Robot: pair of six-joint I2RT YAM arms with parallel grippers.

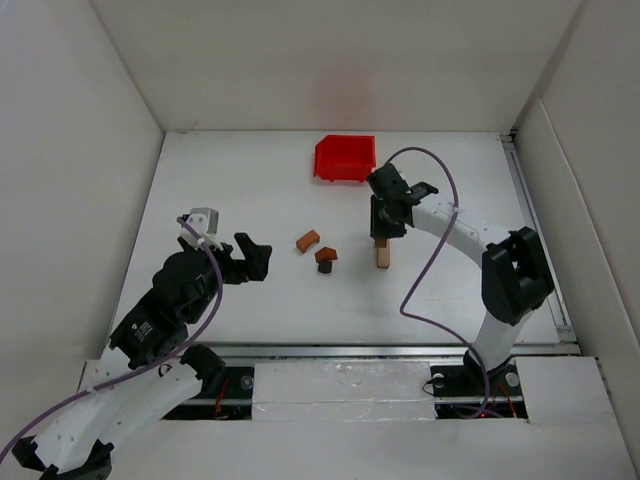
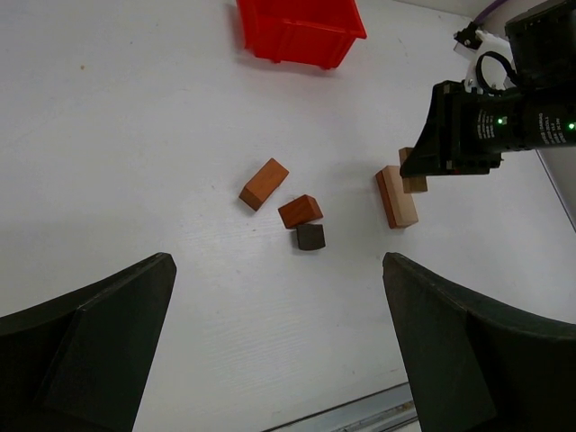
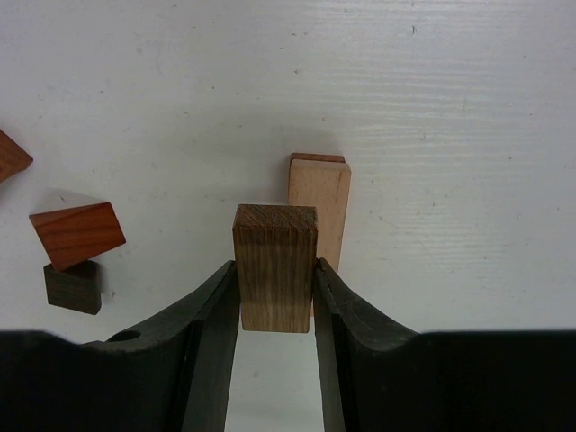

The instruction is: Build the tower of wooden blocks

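My right gripper (image 3: pixel 274 270) is shut on a medium-brown wood block (image 3: pixel 274 267) and holds it over the far end of a light tan block (image 3: pixel 319 202) lying flat on the table. I cannot tell whether the two touch. In the top view this gripper (image 1: pixel 380 232) is above the tan block (image 1: pixel 382 257). To the left lie an orange-brown block (image 1: pixel 307 240), a reddish-brown peaked block (image 1: pixel 326 255) and a small dark block (image 1: pixel 325 267) touching it. My left gripper (image 1: pixel 255 255) is open and empty, well short of these blocks (image 2: pixel 300 211).
A red plastic bin (image 1: pixel 345 158) stands at the back centre of the white table, behind the right gripper. White walls enclose the table on the left, back and right. A metal rail (image 1: pixel 400 352) runs along the near edge.
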